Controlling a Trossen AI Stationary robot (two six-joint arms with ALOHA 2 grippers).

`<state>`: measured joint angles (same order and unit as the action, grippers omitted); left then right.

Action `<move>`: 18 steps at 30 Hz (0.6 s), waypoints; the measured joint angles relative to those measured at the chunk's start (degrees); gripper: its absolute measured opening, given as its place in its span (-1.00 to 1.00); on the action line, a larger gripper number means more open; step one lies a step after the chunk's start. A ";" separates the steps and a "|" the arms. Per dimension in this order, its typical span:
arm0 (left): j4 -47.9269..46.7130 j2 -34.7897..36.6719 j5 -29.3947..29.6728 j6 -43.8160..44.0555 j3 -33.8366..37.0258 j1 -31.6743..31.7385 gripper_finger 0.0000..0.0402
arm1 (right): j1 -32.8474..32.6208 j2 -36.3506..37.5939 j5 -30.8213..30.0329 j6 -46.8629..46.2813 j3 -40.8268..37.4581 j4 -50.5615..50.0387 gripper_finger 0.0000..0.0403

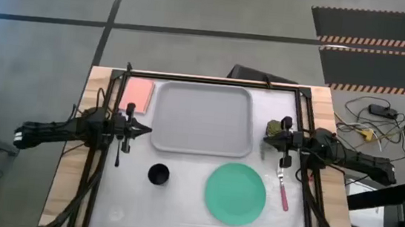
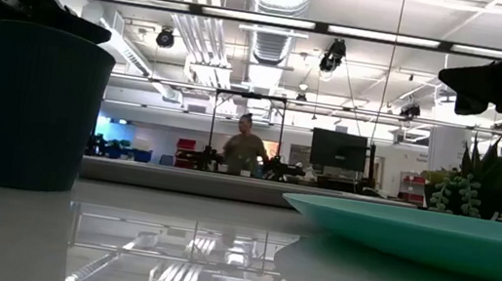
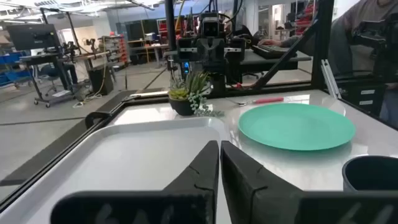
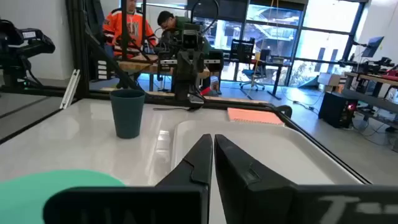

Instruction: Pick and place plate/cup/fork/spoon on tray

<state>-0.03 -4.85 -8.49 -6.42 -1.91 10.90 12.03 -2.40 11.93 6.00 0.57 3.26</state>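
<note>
We see light-grey tray [image 1: 202,119] bare at desk rear; mint-green plate [image 1: 234,193] and black cup [image 1: 158,174] in front of it; pink-handled fork [image 1: 283,189] right of plate; left claw [image 1: 143,129], right claw [image 1: 268,140] both closed, empty, flanking tray

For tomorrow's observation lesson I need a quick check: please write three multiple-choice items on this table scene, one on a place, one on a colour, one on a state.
1. Where is the plate?
A. On the tray
B. On the table, beside the tray
C. Under the cup

2. What colour is the fork handle?
A. Pink-red
B. Blue
C. Yellow

3. How is the tray?
A. Stacked with dishes
B. Upside down
C. Empty

Answers:
1 B, the plate lies on the bare table next to the tray's long edge.
2 A, the handle shows pink-red beside the plate.
3 C, nothing lies inside its rim; the cup stands apart on the table.
</note>
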 joint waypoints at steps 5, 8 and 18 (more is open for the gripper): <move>0.00 0.00 0.00 0.00 0.00 0.02 -1.00 | 0.00 0.00 0.01 0.00 0.00 0.00 -0.96; 0.00 -0.01 0.00 0.00 0.00 0.00 -1.00 | 0.00 0.00 0.02 0.00 -0.01 -0.01 -0.96; 0.00 -0.01 0.00 -0.02 0.00 0.02 -1.00 | 0.00 -0.02 0.00 0.00 0.01 0.01 -0.96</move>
<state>-0.03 -4.86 -8.49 -6.44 -1.91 10.92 12.03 -2.42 11.92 6.00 0.58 3.27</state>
